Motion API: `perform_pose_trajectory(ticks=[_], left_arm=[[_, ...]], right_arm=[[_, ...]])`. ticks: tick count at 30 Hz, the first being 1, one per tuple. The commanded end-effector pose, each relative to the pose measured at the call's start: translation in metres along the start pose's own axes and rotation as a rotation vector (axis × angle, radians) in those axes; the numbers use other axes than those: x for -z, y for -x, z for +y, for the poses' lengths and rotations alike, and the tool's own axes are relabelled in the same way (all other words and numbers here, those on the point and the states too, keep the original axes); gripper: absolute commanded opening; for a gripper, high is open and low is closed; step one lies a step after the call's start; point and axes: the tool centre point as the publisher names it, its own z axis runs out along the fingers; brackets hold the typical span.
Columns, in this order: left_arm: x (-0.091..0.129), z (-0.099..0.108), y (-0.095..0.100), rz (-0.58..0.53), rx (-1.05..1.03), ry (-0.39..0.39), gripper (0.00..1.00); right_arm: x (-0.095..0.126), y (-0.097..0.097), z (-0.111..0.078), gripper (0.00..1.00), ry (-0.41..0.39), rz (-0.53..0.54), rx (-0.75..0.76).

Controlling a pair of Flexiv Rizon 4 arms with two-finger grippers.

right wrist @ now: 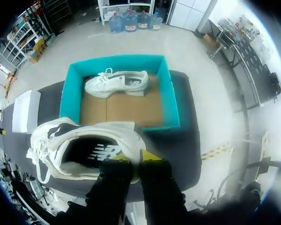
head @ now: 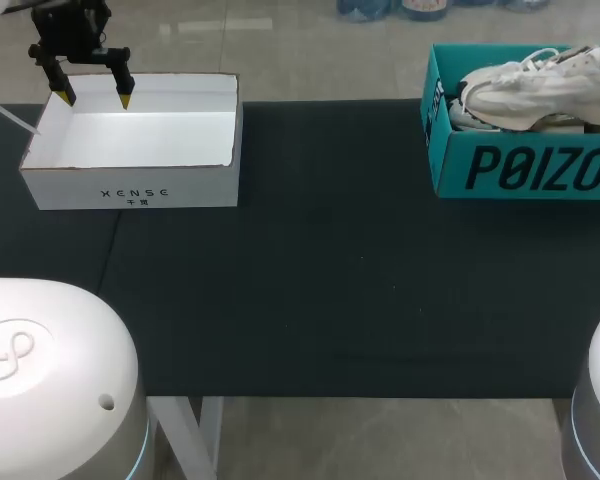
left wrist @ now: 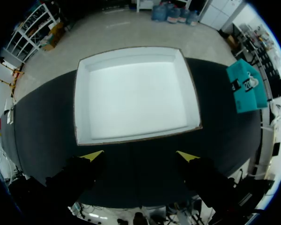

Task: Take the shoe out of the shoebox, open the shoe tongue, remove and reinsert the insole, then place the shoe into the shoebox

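Teal shoebox (head: pixel 450 160) at 2 o'clock on the table (head: pixel 330 280), with big dark print on its side. White box (head: pixel 130 185) at 10 o'clock, small dark lettering on its front. Right gripper (right wrist: pixel 132 159) is pinched on the heel rim of a white sneaker (right wrist: pixel 79 140) (dark accent, dark insole with white logo), held above the shoebox. A second white sneaker (right wrist: pixel 117 83) lies inside the shoebox. Left gripper (head: pixel 95 98) has its fingers wide apart, holding nothing, above the white box.

Matt cloth covers the table (head: pixel 330 280); shoebox (head: pixel 520 168) and white box (head: pixel 180 188) are smooth cardboard, the shoe (right wrist: pixel 56 140) matt.
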Motion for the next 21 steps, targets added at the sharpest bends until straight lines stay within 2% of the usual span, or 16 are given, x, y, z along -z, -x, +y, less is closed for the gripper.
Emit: perform_pose_trajectory(ticks=[1, 10, 12, 17, 21], left_arm=[[0.000, 0.001, 0.000, -0.002, 0.001, -0.001, 1.00], [0.000, 0.001, 0.000, -0.002, 0.001, -0.001, 1.00], [0.000, 0.001, 0.000, -0.002, 0.001, -0.001, 1.00], [0.000, 0.001, 0.000, -0.002, 0.001, -0.001, 1.00], [0.000, 0.001, 0.000, -0.002, 0.001, -0.001, 1.00]], right_arm=[[0.012, -0.016, -0.061, 0.00, 0.067, 0.004, -0.023], [-0.008, -0.067, -0.163, 0.00, 0.077, 0.048, -0.084], [-0.014, -0.080, -0.184, 0.00, 0.112, 0.035, -0.083], [-0.037, -0.111, -0.219, 0.00, 0.154, 0.007, -0.113], [-0.051, -0.136, -0.237, 0.00, 0.164, 0.027, -0.125]])
